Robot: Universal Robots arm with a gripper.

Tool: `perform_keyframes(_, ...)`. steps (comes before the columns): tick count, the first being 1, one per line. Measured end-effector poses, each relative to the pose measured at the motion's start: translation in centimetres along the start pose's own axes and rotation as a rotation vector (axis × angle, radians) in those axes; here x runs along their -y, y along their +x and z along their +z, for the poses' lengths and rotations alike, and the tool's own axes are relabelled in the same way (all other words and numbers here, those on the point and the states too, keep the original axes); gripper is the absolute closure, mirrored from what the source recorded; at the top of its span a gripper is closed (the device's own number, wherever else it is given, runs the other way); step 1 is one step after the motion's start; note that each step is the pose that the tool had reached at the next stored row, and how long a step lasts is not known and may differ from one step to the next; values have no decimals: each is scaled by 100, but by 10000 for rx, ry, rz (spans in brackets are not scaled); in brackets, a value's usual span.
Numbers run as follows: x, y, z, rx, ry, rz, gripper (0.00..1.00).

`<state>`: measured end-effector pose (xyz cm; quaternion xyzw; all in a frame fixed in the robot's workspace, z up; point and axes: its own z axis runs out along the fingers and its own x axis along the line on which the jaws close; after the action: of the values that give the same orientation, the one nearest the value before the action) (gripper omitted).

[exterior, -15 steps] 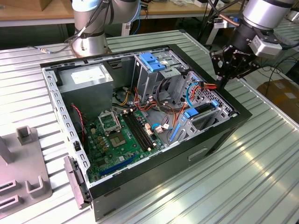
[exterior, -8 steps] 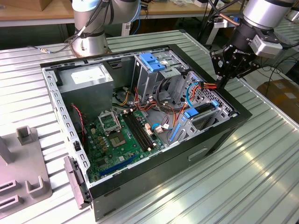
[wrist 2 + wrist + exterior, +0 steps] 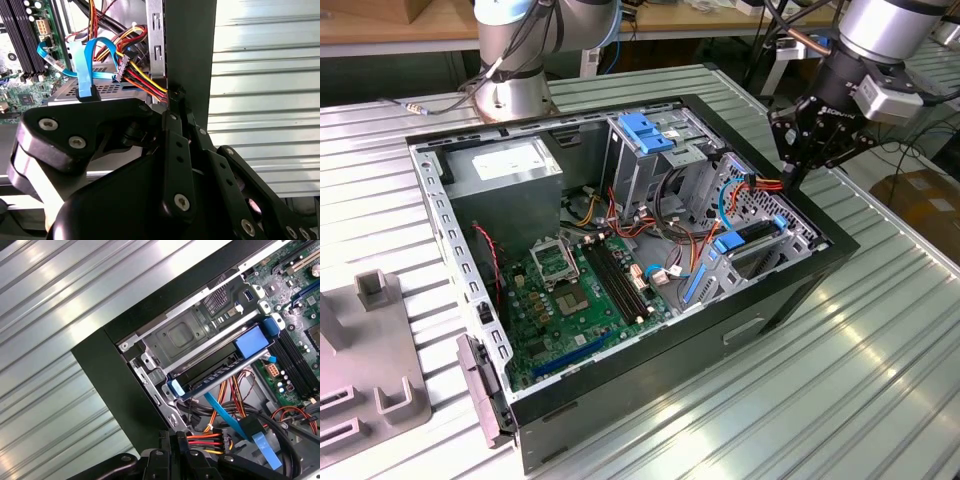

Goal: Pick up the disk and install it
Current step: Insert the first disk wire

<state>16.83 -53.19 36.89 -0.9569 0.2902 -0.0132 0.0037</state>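
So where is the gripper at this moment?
In the exterior view the gripper hangs at the view's right, over the far right corner of the open computer case, gripping the coloured power cables and near the blue-railed drive bay.

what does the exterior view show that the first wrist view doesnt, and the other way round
Exterior view: the whole open computer case, with the grey power-supply box, the drive cage with its blue handle, and the arm's base behind.

First wrist view: a close look into the corner bay, with its stamped metal wall beside the black case edge.

Both: the disk on blue rails sitting in that bay, the red and yellow wires, the ribbed table, and the gripper gripping the wires, jaws looking closed.
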Motion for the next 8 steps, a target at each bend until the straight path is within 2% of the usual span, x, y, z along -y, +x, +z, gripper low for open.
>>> perform_keyframes(3, -8, -12, 0, 0, 1, 1, 83)
perform_keyframes(8, -62, -92, -3, 0, -1, 21, 83)
